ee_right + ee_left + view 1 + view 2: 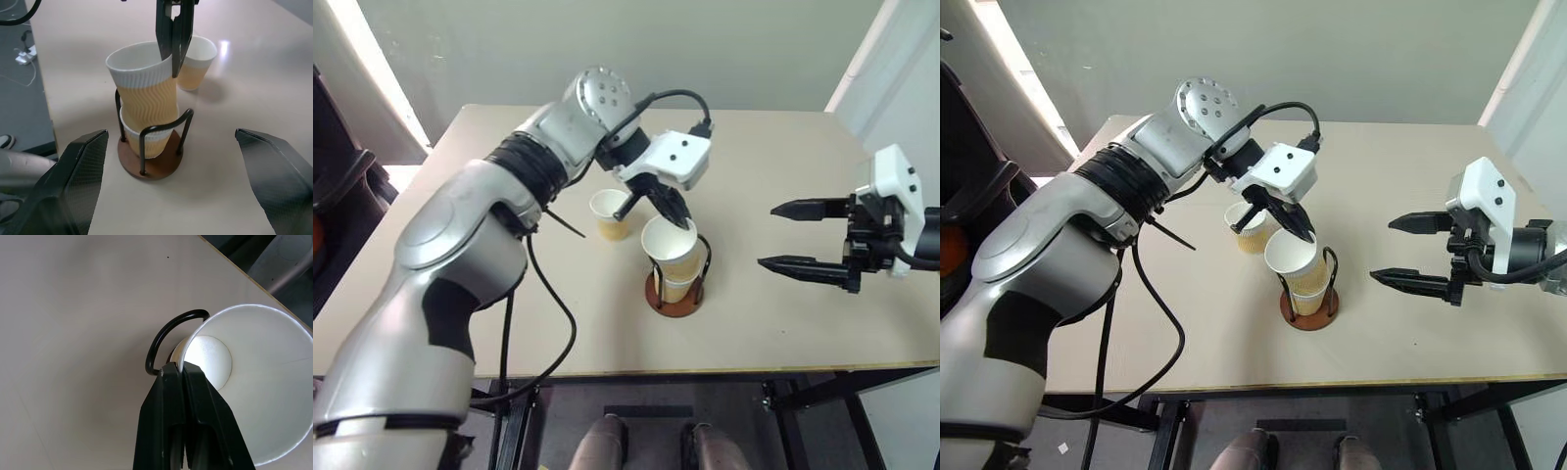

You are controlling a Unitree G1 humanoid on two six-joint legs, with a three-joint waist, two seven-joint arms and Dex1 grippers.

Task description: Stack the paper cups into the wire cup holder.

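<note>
Here, near the table's (773,338) front edge, at about 6 o'clock from its middle, stands the wire cup holder (675,299): round reddish-brown disc base, thin black wire loops rising upright. Inside it, one paper cup (146,139) seated on the base, white rim, pale yellow-tan rippled wall. Nested partly into that one, a second cup (669,245), tilted, white inside, white ribbed band under the rim, wavy tan wall below. Pinched on this cup's rim, the left gripper (674,212), black fingers pressed narrow together, one inside the wall and one outside. Off at 3 o'clock from the holder, well apart, the right gripper (798,236), fingers spread wide, holding nothing. Farther back, at 11 o'clock from the holder and just beside the left gripper, a third cup (611,214) upright on the table, empty.
</note>
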